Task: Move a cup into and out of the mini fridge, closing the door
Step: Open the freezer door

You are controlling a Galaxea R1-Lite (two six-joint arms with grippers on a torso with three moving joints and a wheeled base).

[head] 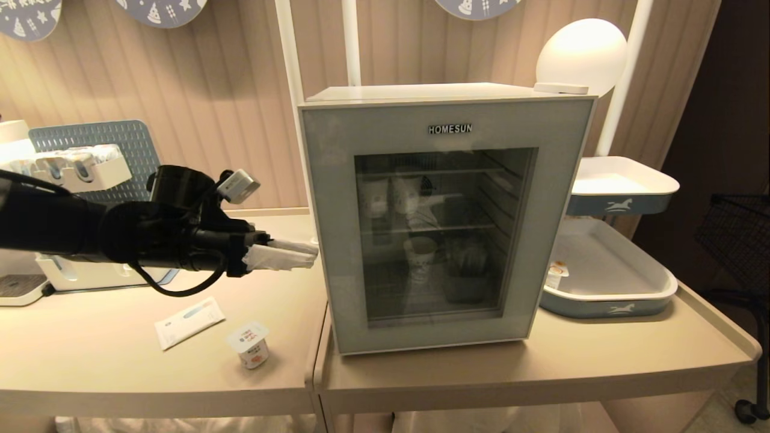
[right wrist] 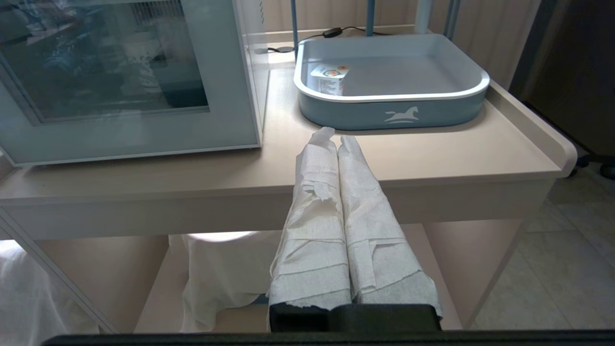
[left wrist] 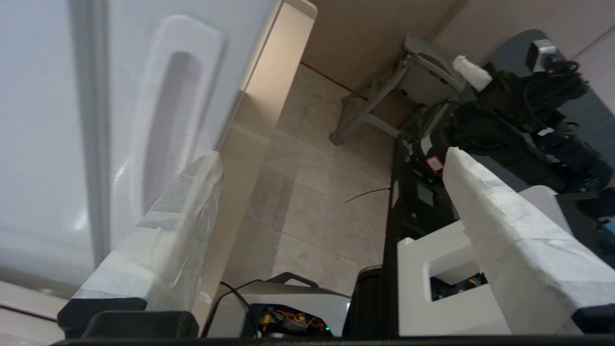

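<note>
So on the far left there's a blue perforated rack (head: 108,144) against the wall with a white holder (head: 78,165) in front of it. The left gripper (head: 295,252) reaches in level from that side, its paper-wrapped fingers (left wrist: 168,230) spread wide apart with nothing between them, tips just beside the left side wall of the white box-shaped mini fridge (head: 445,216). Below the arm on the beige worktop (head: 90,355) lie a flat white sachet (head: 188,322) and, just right of it, the small white plastic cup (head: 249,344) with a squarish foil lid and orange-red print, standing upright and well clear of the fingers. The fridge's grey-framed glass door (head: 337,240) is closed; through it you can see tall white paper cups (head: 397,195) on the wire shelves. Right of the fridge, a blue-and-white tray (head: 607,294) holds another small lidded cup (head: 556,275) at its near-left corner. The right gripper (right wrist: 331,137) hangs in front of the worktop edge, fingers pressed together, empty.
</note>
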